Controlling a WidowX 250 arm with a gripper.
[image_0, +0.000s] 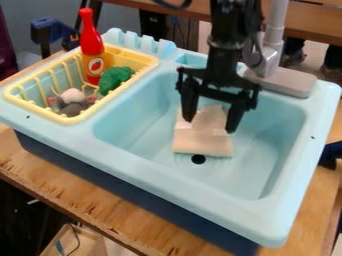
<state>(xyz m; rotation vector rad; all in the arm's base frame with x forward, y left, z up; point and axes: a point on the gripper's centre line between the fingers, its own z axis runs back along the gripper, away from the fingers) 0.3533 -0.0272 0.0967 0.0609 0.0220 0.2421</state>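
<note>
Two fingers hang well apart on the gripper (210, 125), right at a beige piece (200, 144) lying in the light-blue toy sink (267, 215). Sink's on a pretty scuffed wooden table (80, 200), with another wood surface (314, 19) behind.

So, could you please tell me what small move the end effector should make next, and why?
Probably ease the end effector slightly lower, fingers kept apart: they are spread at the beige piece lying in the sink basin, with nothing visibly gripped, though this angle does not settle whether they touch it.
</note>
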